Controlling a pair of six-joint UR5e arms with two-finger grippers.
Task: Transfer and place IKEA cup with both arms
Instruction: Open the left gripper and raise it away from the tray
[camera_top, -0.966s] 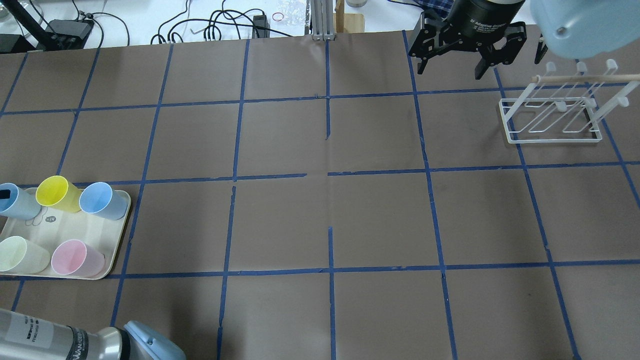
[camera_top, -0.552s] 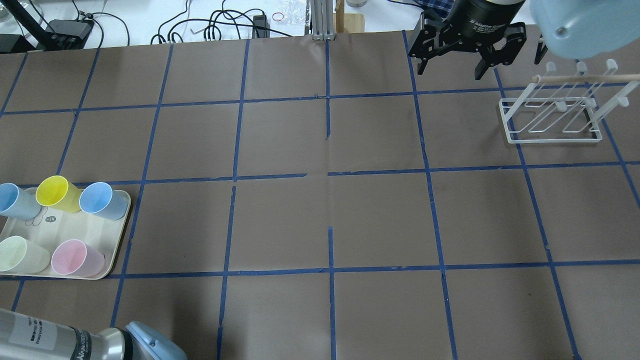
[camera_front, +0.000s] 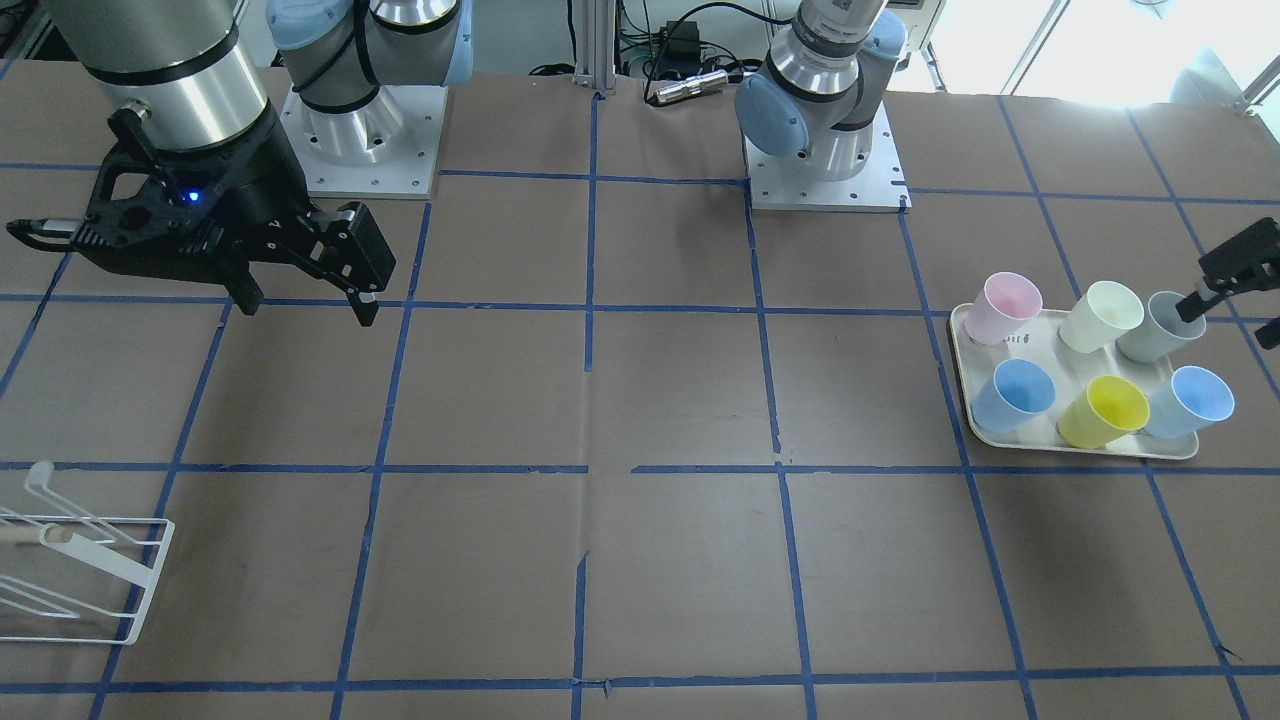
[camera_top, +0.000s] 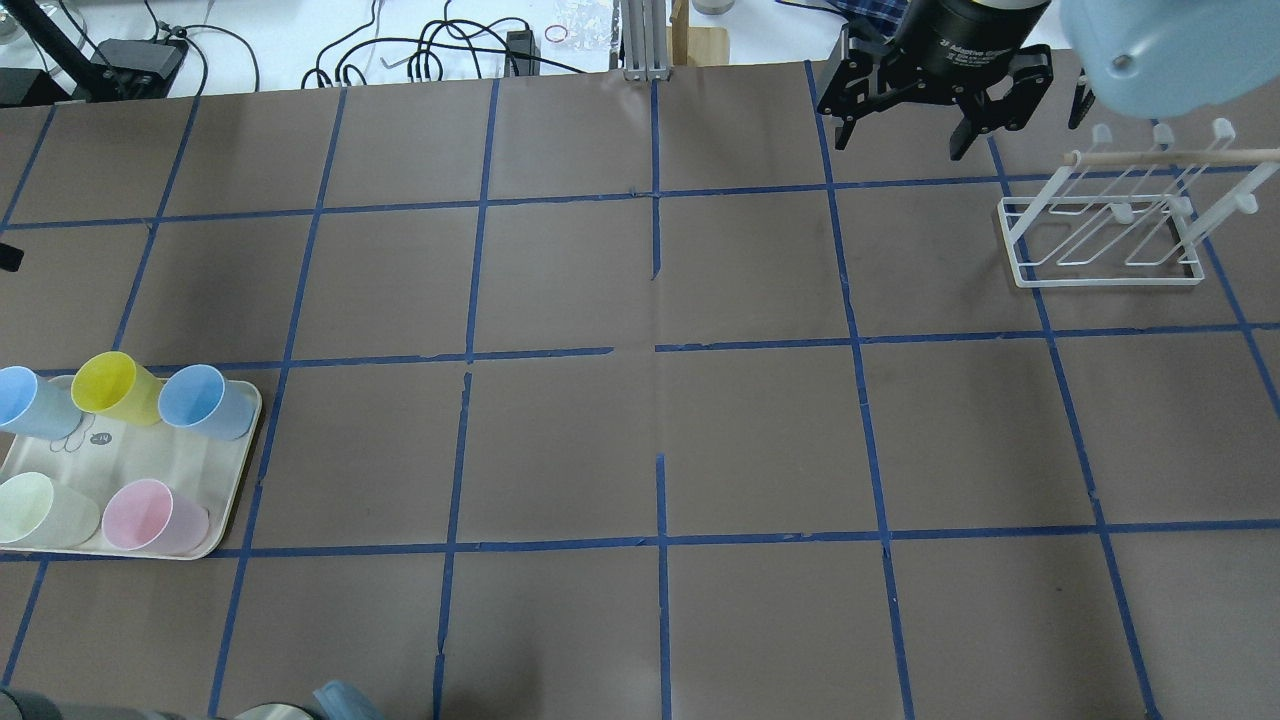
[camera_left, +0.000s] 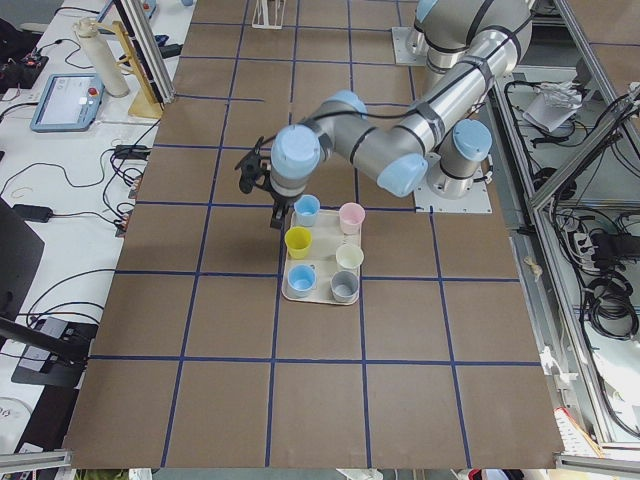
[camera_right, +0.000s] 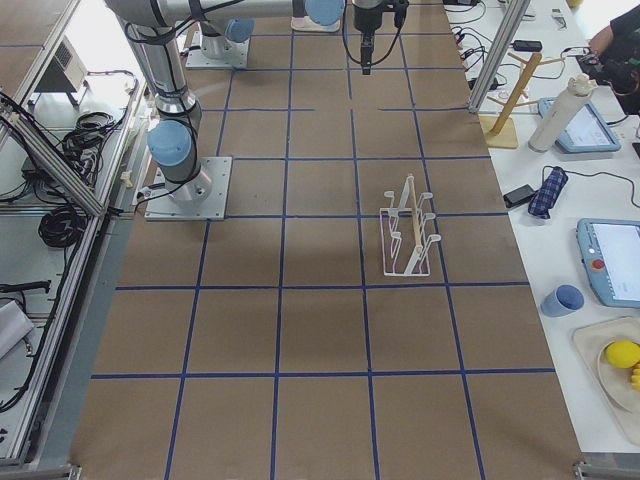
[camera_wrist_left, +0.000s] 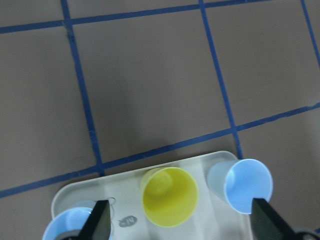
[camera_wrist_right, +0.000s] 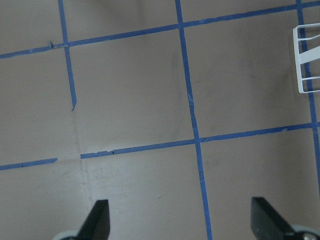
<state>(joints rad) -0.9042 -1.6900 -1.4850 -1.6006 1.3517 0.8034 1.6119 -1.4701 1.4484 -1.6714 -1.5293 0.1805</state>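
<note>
Left end effector (camera_wrist_left: 181, 221) and right end effector (camera_wrist_right: 180, 222) spread; front view adds grey cup (camera_front: 1150, 328).

right claw (camera_wrist_right: 182, 222) spread | taped table (camera_wrist_right: 135, 90) | white rack corner (camera_wrist_right: 299, 80)

I've got the tray (camera_top: 140, 455) at the left end of the table (camera_top: 560, 440), carrying six cups (camera_front: 1100, 315) in two rows of three. I find the IKEA cup (camera_front: 1190, 400) at the left end of the far row, with the middle cup (camera_front: 1100, 410) just to its right. The left gripper (camera_front: 1230, 320) hangs above that end of the tray. At the far right stands the rack (camera_top: 1150, 158), and the right gripper (camera_top: 897, 140) hangs in the air to its left
</note>
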